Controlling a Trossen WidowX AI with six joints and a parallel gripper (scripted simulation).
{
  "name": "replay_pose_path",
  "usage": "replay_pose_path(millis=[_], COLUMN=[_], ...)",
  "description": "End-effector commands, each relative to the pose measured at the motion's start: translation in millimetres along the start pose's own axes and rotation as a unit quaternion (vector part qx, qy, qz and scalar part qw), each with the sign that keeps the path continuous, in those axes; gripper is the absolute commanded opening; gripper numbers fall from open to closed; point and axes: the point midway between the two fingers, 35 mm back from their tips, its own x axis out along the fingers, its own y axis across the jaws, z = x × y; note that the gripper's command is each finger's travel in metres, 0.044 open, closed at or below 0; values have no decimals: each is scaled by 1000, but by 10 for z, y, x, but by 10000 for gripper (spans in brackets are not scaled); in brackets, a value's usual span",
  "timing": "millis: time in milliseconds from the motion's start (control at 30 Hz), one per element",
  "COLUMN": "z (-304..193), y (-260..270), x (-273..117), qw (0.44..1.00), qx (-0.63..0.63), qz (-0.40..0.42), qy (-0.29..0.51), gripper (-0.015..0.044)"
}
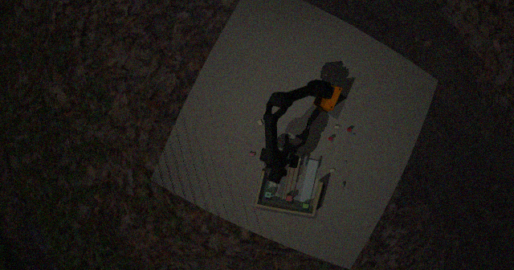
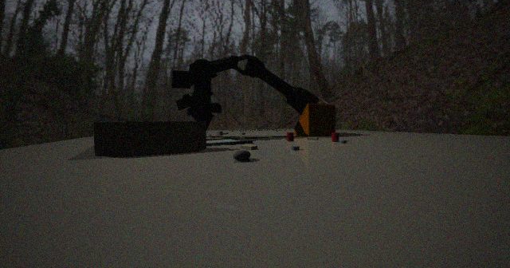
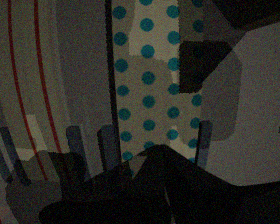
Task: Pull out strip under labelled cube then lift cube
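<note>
My gripper [image 2: 208, 128] [image 3: 159, 150] is shut and empty, pointing down low over the near end of a pale strip with teal dots [image 3: 149, 101]. A strip with red lines [image 3: 24, 75] lies beside it, on the left in the wrist view. A light strip [image 1: 310, 177] lies at the right in the tray [image 1: 281, 210] in the top view. A pale green cube [image 1: 268, 194], a red cube [image 1: 289, 198] and a green cube [image 1: 305, 206] stand toward the tray's far end. No label is readable. My arm hides the fingertips in the top view.
Short upright blue-grey posts [image 3: 205, 142] stand beside the strips. The tray's dark wall [image 2: 149, 139] hides its inside in the exterior view. Two red cylinders [image 2: 290, 136] [image 2: 335, 136], a dark stone [image 2: 241, 155] and small blocks are scattered outside the tray.
</note>
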Motion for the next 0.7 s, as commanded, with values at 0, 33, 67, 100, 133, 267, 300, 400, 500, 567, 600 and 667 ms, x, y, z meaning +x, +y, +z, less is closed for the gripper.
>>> replay_pose_path(millis=[0, 33, 67, 100, 133, 267, 300, 400, 500, 567, 600, 667], z=[0, 0, 0, 0, 0, 1, 1, 2, 4, 5, 5, 6], y=[-4, -4, -4, -4, -4, -4, -4, -4, -4, -5, -5, -5], x=[23, 24, 25, 26, 27, 31, 32, 35, 38, 40, 41, 43], qw=[1000, 1000, 1000, 1000, 1000, 1000, 1000, 1000, 1000, 1000, 1000, 1000], qx=[-2, -2, -2, -2, -2, -2, -2, -2, -2, -2, -2, -2], qz=[-2, -2, -2, -2, -2, -2, -2, -2, -2, -2, -2, -2], qy=[1, 1, 1, 1, 1, 1, 1, 1, 1, 1, 1, 1], gripper=[0, 0, 0, 0, 0, 0, 0, 0, 0, 0, 0, 0])
